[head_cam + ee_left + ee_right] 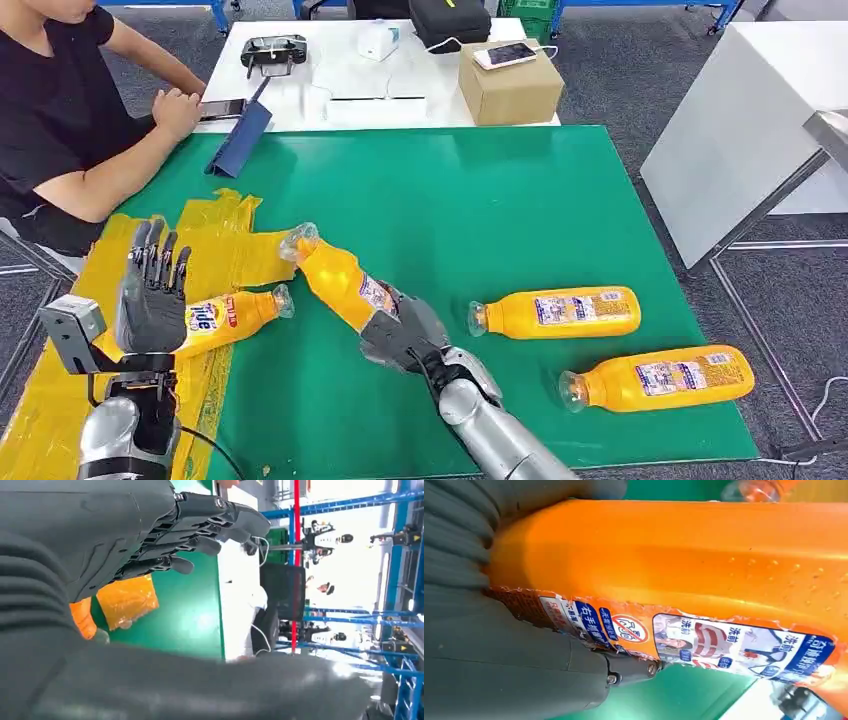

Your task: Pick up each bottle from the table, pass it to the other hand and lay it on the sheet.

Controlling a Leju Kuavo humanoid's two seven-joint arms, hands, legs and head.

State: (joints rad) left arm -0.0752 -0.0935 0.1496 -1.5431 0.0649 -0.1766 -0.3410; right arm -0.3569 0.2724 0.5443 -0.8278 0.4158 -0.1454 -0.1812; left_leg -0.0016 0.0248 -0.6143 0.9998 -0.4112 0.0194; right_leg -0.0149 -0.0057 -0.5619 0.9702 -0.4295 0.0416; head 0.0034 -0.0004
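Orange bottles, four: one (340, 283) in right hand (405, 335), one (230, 315) seemingly on sheet (215, 250)

Orange bottle (340, 282) with blue-white-red label, gripped in grey right hand (405, 335). Left of it, wrinkled yellow sheet (215, 250) bearing orange bottle with red-and-blue logo (225, 315). Beneath all, plain green mat (450, 210). Dark grey left hand (150, 290).
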